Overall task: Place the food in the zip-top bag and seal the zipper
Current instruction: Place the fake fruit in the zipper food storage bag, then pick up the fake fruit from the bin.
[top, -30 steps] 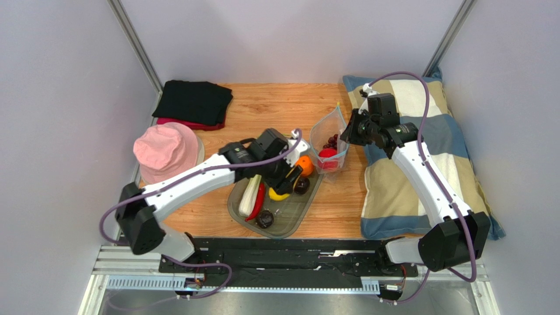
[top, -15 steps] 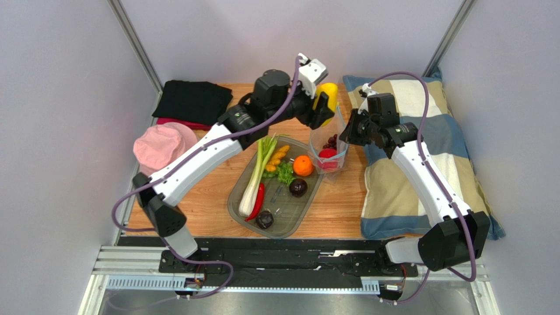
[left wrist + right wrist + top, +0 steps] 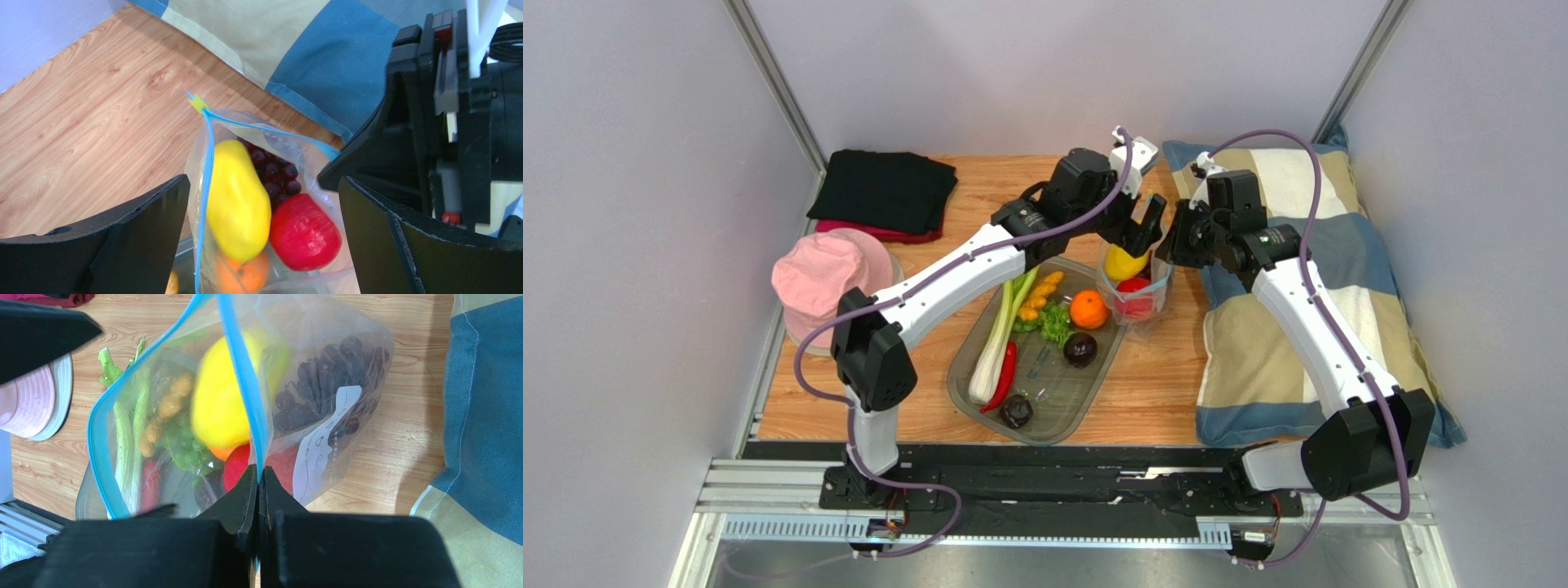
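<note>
Bag (image 3: 1140,292) stands mouth-up on surface (image 3: 1161,392), just right of tray (image 3: 955,390); right pincer (image 3: 256,473) pinching zipper (image 3: 242,373) at mouth edge; left pincer (image 3: 1133,230) spread above open mouth, gripping nothing; lemon (image 3: 236,199), red fruit (image 3: 305,233), grapes (image 3: 276,171) inside bag; leek (image 3: 995,349), orange (image 3: 1089,309), plum (image 3: 1080,350), chili (image 3: 1004,374) in tray.
</note>
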Action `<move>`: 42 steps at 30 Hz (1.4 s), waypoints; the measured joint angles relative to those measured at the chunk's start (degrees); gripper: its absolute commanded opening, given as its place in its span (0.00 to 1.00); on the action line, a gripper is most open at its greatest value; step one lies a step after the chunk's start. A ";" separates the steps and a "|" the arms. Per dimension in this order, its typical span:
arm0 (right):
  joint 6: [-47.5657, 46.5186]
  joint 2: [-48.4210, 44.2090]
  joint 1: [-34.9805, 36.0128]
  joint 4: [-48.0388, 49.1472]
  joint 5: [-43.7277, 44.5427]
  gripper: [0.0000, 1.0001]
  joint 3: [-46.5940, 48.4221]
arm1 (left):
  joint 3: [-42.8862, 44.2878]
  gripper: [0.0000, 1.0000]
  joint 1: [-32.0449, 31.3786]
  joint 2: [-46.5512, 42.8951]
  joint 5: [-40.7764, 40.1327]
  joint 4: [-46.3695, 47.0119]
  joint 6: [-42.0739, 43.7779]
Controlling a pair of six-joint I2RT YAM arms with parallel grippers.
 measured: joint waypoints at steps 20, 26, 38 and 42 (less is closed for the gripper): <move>-0.63 2.12 -0.50 0.17 -0.04 0.00 1.05 | -45.07 0.95 8.57 -13.11 19.47 17.31 26.27; -0.72 2.34 -0.85 0.26 -0.02 0.00 1.33 | -40.41 0.99 8.63 -5.55 22.51 19.28 32.33; -0.72 2.36 -1.25 0.24 0.00 0.00 1.40 | -31.39 0.97 7.48 2.12 27.04 12.52 41.94; -0.70 2.36 -1.25 0.26 -0.02 0.00 1.40 | -29.59 0.96 6.67 2.95 26.86 8.17 45.33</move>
